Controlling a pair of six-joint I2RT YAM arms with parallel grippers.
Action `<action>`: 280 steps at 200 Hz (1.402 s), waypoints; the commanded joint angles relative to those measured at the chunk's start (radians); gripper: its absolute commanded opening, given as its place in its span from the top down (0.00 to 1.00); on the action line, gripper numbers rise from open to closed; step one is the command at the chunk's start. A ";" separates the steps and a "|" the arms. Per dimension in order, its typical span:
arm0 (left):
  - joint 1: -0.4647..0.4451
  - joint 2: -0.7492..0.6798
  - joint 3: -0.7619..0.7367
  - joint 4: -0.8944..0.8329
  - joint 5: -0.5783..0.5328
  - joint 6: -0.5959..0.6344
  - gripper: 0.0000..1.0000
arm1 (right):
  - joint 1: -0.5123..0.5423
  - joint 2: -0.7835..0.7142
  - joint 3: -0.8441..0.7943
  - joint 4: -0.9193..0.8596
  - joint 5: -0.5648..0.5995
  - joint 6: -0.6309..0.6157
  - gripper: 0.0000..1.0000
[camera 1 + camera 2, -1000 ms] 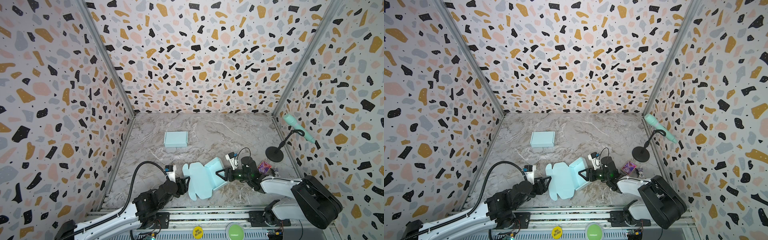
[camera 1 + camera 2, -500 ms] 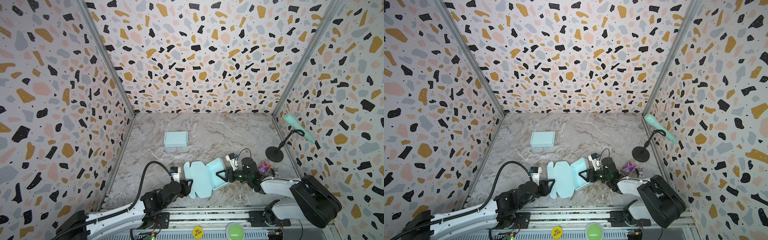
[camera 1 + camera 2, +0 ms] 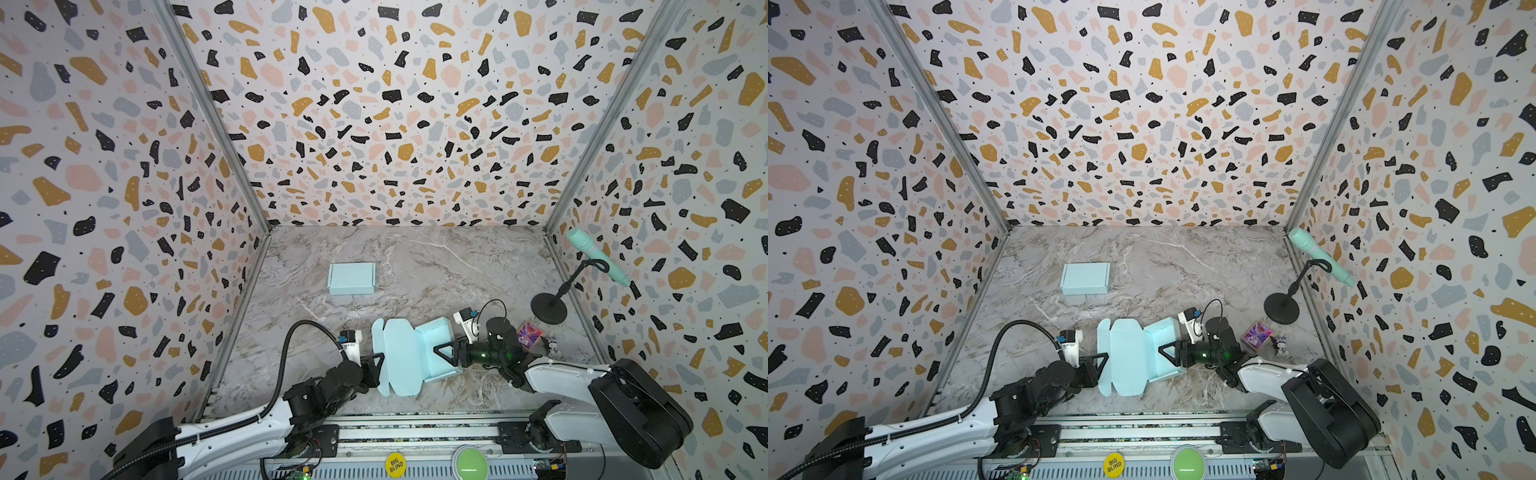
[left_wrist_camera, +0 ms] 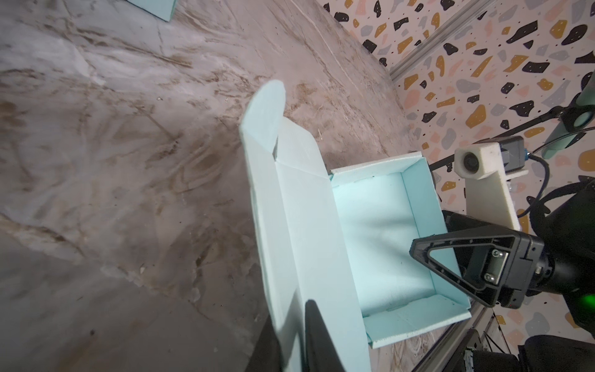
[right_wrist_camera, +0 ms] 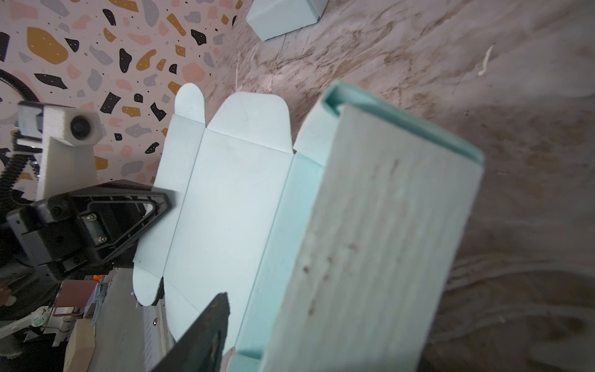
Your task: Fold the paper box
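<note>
Pale-blue paper box [image 3: 403,359] pinched at its lid edge

It lies open at the lower centre of both top views on the marble table [image 3: 449,266]. At the lid's left flap edge the left gripper [image 3: 377,362] is closed narrow. Straddling the tray's right wall, the right gripper [image 3: 441,352] has an unclear grip. Bare marble lies above
</note>
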 commanded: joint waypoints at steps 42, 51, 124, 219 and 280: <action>0.000 -0.048 -0.017 0.053 -0.046 -0.017 0.90 | -0.001 -0.107 -0.010 -0.146 0.010 -0.067 0.29; 0.000 -0.052 -0.016 0.051 -0.053 -0.018 0.91 | -0.001 -0.130 -0.009 -0.175 0.017 -0.077 0.27; 0.008 -0.061 0.084 -0.140 -0.079 0.108 0.95 | -0.002 -0.353 -0.023 -0.368 0.126 -0.126 0.01; 0.017 -0.005 0.333 -0.366 -0.025 0.400 1.00 | -0.011 -0.585 0.024 -0.502 0.176 -0.212 0.00; 0.018 0.069 0.454 -0.449 0.120 0.544 1.00 | -0.010 -0.563 0.041 -0.124 0.122 -0.305 0.01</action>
